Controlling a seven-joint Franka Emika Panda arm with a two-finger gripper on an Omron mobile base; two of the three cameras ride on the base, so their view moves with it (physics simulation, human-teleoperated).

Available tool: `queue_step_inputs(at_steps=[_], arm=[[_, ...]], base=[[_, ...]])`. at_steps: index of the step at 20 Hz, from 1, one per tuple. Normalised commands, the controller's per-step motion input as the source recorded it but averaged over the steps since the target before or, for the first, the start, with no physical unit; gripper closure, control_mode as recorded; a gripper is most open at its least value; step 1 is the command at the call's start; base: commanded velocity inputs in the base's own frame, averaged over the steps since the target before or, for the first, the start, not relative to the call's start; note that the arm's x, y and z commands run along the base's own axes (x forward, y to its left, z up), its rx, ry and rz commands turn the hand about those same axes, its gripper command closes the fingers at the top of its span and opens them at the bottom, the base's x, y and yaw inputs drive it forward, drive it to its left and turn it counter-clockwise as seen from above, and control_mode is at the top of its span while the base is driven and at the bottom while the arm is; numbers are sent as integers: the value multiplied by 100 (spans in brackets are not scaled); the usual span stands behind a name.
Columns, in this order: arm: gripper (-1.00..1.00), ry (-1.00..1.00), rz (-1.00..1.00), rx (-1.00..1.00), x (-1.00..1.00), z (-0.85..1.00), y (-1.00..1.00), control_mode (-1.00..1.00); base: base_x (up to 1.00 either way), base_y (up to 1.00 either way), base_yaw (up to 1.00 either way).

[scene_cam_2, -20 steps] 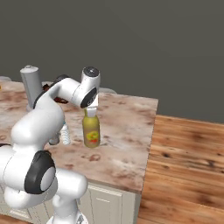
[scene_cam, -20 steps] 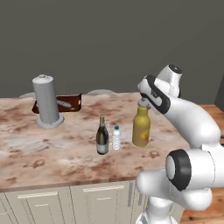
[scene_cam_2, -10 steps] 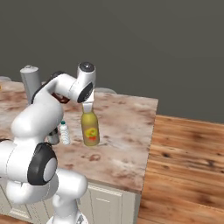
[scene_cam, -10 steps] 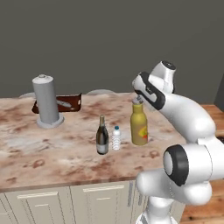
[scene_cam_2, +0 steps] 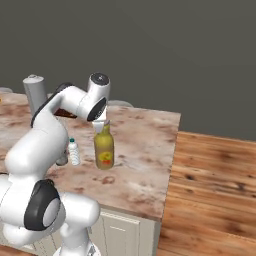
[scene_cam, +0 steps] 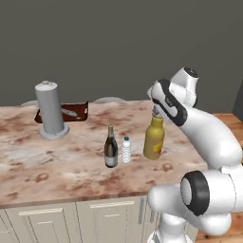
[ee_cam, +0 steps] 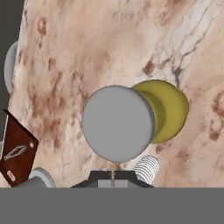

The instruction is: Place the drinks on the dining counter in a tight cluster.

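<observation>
A: Amber bottle [scene_cam: 154, 140] is standing upright on the marble desk [scene_cam: 57, 166], right of the water bottle [scene_cam: 126, 150] and wine bottle [scene_cam: 110, 148], which are sitting just beside each other. A gap is separating it from the pair.

B: End effector [scene_cam_2: 101, 123]?

A: Sitting right at the grey cap, fingers pressed together. Whether it's actually pinching the cap, I can't tell.

B: How to finish well?

A: My read: keep the bottle vertical, ease it toward the water bottle, stop just short so nothing is tipping, then release straight up.

B: Arm pose?

A: Arching over the desk's right end, wrist pointing down over the cap. Grey cylinder [scene_cam: 50, 109] and dark tray [scene_cam: 71, 111] are sitting close together at the back left.
</observation>
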Motion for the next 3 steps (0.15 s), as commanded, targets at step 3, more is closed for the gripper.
queue_step_inputs(at_steps=[3], arm=[[100,0,-1,0,-18,-2,0,-100]], base=[[0,0,0]])
